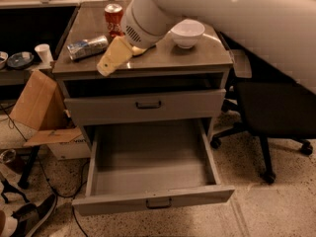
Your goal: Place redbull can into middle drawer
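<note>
Pincer (112, 59) hangs over the front of the tabletop (197, 58), just beside the redbull can (87, 47), which lies on its side there, not grasped. The pincer is open. The middle drawer (148, 179) stands pulled out with nothing visible inside, so you still have the pickup and the placing to do.
</note>
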